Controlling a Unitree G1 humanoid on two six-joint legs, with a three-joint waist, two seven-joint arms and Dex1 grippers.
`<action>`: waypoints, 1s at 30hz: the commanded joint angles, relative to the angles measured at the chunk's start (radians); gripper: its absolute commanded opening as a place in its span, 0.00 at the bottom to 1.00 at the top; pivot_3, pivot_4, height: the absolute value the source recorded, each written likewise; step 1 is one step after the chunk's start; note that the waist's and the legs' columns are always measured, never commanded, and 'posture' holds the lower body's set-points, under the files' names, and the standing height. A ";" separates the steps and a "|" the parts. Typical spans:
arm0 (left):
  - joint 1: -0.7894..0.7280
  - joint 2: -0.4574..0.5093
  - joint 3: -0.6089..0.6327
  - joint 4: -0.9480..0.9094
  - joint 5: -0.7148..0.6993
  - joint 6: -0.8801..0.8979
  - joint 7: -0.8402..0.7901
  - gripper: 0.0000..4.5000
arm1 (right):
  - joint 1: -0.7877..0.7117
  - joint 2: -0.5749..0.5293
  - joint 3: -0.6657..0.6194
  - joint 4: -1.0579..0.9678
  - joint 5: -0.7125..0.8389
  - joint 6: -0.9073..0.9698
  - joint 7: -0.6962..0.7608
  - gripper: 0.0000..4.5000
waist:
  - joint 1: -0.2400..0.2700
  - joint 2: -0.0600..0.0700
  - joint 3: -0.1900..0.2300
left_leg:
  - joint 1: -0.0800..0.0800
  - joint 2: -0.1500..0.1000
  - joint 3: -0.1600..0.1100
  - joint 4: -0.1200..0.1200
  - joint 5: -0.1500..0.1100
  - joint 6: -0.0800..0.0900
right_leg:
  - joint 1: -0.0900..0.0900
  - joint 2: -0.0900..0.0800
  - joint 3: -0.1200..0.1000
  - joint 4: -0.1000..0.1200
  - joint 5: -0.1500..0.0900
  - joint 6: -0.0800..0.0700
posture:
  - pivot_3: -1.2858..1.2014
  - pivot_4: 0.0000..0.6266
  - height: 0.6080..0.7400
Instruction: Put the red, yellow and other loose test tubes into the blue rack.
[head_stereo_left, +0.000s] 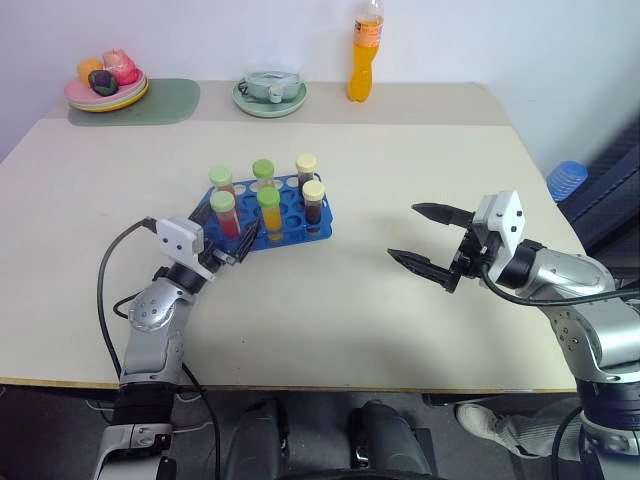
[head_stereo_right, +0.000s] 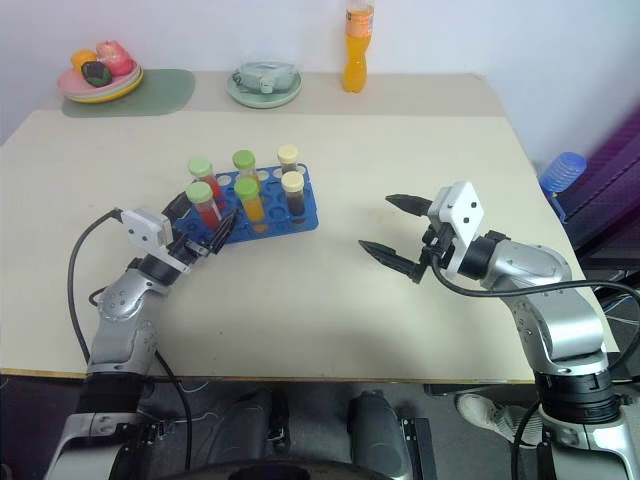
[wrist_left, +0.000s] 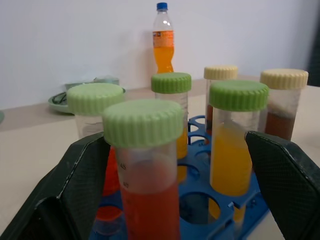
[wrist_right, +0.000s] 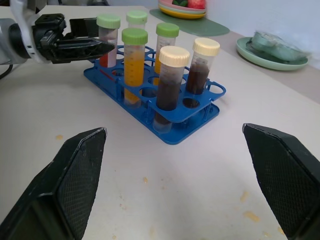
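My left hand (head_stereo_left: 228, 252) sits at the near-left corner of the blue plastic rack (head_stereo_left: 290, 222), fingers spread either side of the green-capped red-filled tube (head_stereo_left: 224, 213), which stands in its slot. Five more capped tubes stand in the rack, red, orange and brown. My right hand (head_stereo_left: 428, 240) hangs wide open over bare beige desk (head_stereo_left: 400, 150), well apart. Behind stand an orange soda bottle (head_stereo_left: 366, 50), a green dish (head_stereo_left: 270, 92) and a fruit plate (head_stereo_left: 106, 84).
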 joint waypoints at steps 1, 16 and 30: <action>0.031 0.008 0.028 -0.042 -0.023 -0.017 -0.012 0.99 | -0.003 0.005 -0.008 0.032 -0.018 -0.048 0.014 1.00 | 0.000 0.000 0.000 | 0.000 0.000 0.000 0.000 0.000 0.000 | 0.000 0.000 0.000 0.000 0.000 0.000 | 0.52 0.24 1.00; 0.176 0.039 0.016 -0.138 -0.115 0.018 -0.168 0.99 | 0.127 -0.022 -0.137 0.180 -0.028 -0.162 0.070 1.00 | 0.001 0.000 0.000 | 0.000 0.000 0.000 0.000 0.000 0.000 | 0.001 0.000 0.000 -0.001 0.000 0.000 | 0.52 0.24 1.00; 0.206 0.140 0.052 -0.248 -0.196 0.196 -0.225 0.99 | 0.291 -0.038 -0.270 0.247 -0.021 -0.266 0.133 1.00 | -0.002 0.000 0.000 | 0.001 0.000 0.000 -0.001 0.000 0.000 | 0.001 0.000 0.000 -0.002 0.000 0.000 | 0.52 0.24 1.00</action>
